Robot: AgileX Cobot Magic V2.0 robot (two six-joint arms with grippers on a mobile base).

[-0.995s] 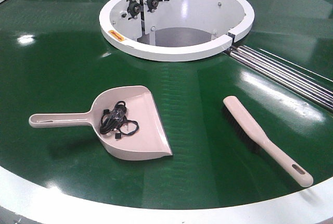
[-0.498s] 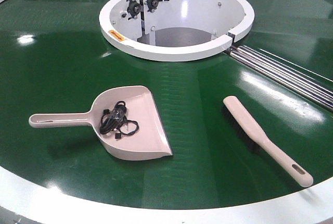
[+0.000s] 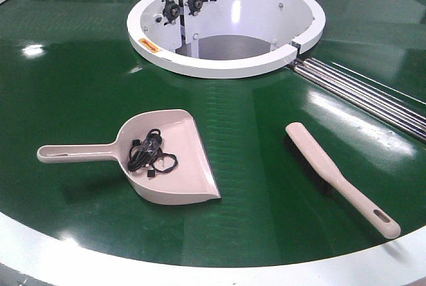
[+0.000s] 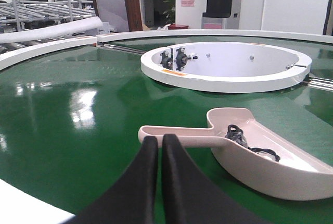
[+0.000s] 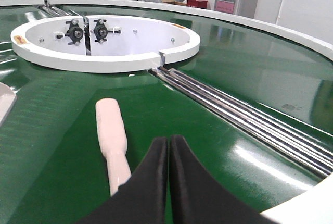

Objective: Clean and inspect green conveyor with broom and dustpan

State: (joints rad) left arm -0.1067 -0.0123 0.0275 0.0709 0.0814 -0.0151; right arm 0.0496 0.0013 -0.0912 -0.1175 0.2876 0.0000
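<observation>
The green conveyor (image 3: 80,100) fills the front view. The dustpan (image 3: 170,159) lies on it at front left, handle pointing left, with a tangle of black cord (image 3: 150,155) inside. The broom (image 3: 333,174) lies at front right, bristles down, handle toward the near rim. Neither gripper shows in the front view. In the left wrist view my left gripper (image 4: 160,139) is shut and empty, well above and back from the dustpan handle (image 4: 177,134). In the right wrist view my right gripper (image 5: 168,140) is shut and empty, to the right of the broom (image 5: 112,133).
The white central ring housing (image 3: 226,26) stands at the back middle, with two black knob-like fittings inside. Metal rails (image 3: 363,93) run from it toward the right. The white outer rim (image 3: 200,269) borders the near edge of the belt.
</observation>
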